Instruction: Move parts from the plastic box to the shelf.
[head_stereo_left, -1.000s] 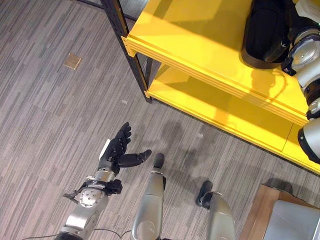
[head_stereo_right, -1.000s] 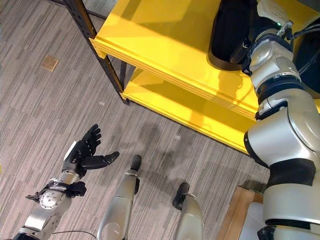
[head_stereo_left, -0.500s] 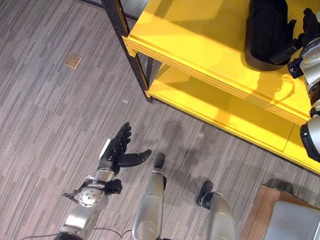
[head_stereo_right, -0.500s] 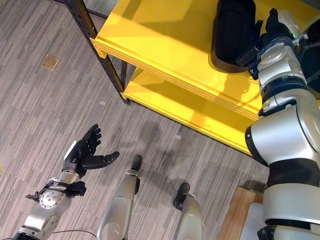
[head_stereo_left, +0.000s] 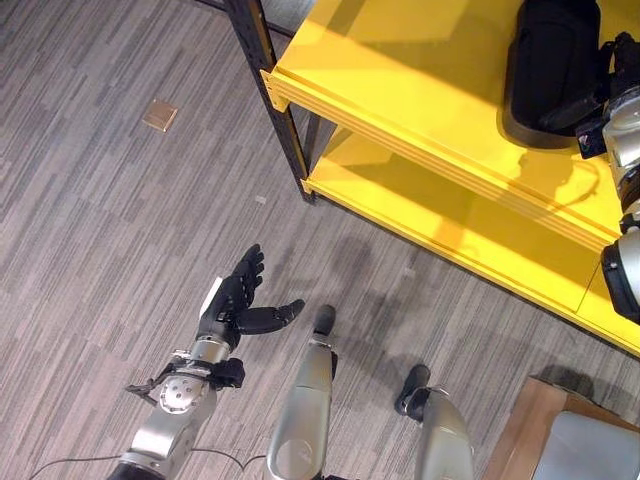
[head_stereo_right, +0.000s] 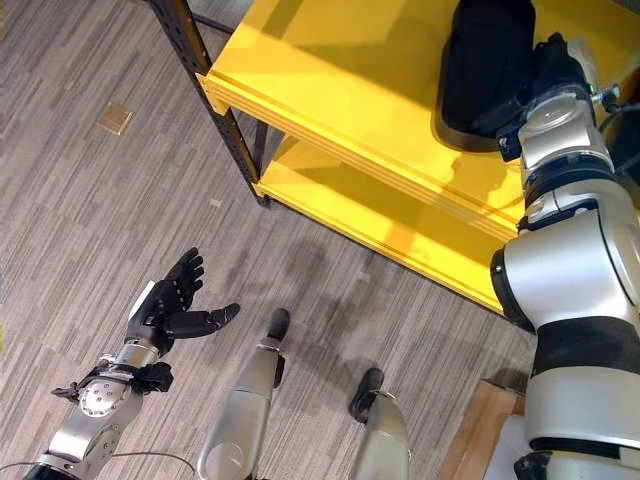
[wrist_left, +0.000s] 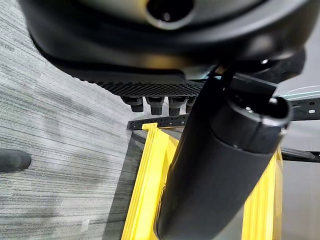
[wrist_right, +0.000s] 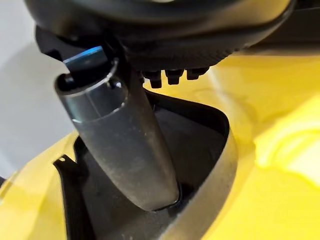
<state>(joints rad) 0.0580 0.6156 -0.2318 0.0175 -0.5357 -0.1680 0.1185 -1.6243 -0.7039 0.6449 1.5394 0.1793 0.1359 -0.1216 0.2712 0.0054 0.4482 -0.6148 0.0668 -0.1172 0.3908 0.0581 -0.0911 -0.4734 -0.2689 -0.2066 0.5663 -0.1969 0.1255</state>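
1. The yellow shelf (head_stereo_left: 420, 90) is sitting a little further right in both eye views than half a second ago, along with the brass floor plate (head_stereo_left: 160, 115). The shelf and floor shift together, so the head camera is moving, not the shelf.

2. The black moulded part (head_stereo_left: 552, 70) is lying on the top board of the shelf, near its right end. A second ago the right hand was over it; now it is resting there with its outline mostly clear, so I judge this part delivered.

3. The right hand (head_stereo_right: 556, 62) is staying at the part's right side. In its wrist view the thumb (wrist_right: 125, 145) is reaching down into the part's hollow and the fingers (wrist_right: 172, 75) are reading straight and uncurled, not gripping.

4. The left hand (head_stereo_left: 235, 300) is hanging low over the carpet, well away from the shelf, fingers spread and loose, holding nothing, unchanged throughout.

5. A corner of a grey plastic box (head_stereo_left: 590, 450) on a wooden surface is showing at the lower right; I am guessing the next part will come from there.
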